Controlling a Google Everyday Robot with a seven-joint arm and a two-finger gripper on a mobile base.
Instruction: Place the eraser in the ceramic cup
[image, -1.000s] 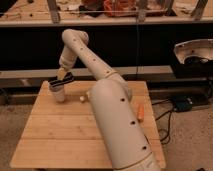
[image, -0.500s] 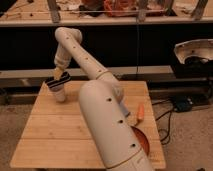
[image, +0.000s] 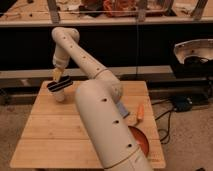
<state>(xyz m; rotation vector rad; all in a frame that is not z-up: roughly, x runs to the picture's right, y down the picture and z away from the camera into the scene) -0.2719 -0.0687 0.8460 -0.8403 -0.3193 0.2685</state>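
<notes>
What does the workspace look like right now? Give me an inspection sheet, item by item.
Surface: wooden slat table, pale, large bare areas on the left and front.
Eraser: not clearly visible.
Cup: pale, upright, near the table's back left corner.
Clutter: orange plate at front right, partly hidden by the arm; small orange piece and blue-grey piece on the right side.
Gripper: directly above the cup.
Cables: dark cable on the floor at right, running to a dark box.
Surroundings: dark shelving behind, metal bowl at right.
</notes>
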